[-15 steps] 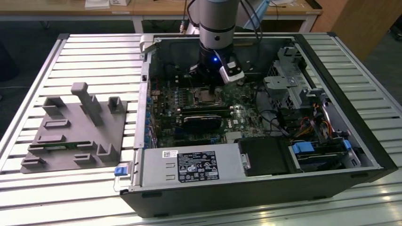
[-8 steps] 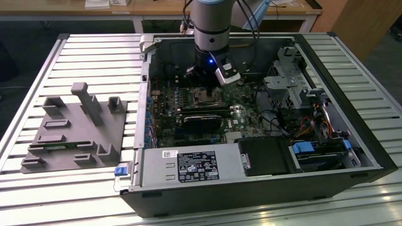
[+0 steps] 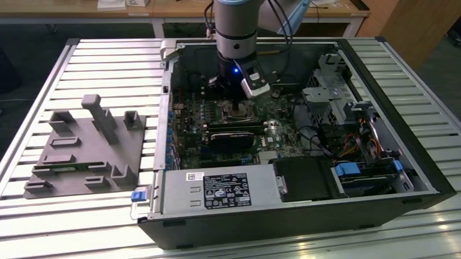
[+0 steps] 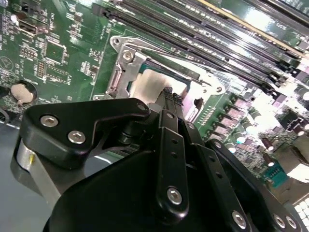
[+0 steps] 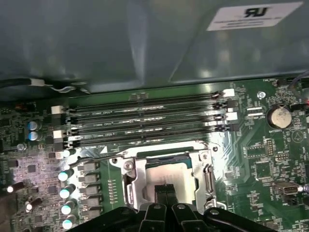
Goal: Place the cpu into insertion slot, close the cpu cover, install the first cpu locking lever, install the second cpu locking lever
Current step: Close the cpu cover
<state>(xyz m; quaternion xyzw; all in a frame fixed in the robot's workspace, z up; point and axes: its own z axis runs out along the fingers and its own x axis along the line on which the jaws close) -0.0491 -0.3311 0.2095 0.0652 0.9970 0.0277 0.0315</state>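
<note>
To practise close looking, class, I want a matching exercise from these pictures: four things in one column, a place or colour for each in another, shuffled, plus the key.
Things:
1. cpu
2. memory sticks
3. coin battery
4. grey fixture block

Descriptions:
A. round and silver, on the green board
B. on the slatted table, outside the computer case
C. dull grey square in the insertion slot, at the gripper tip
D. long, black, in parallel rows

Pairs: 1-C, 2-D, 3-A, 4-B
</note>
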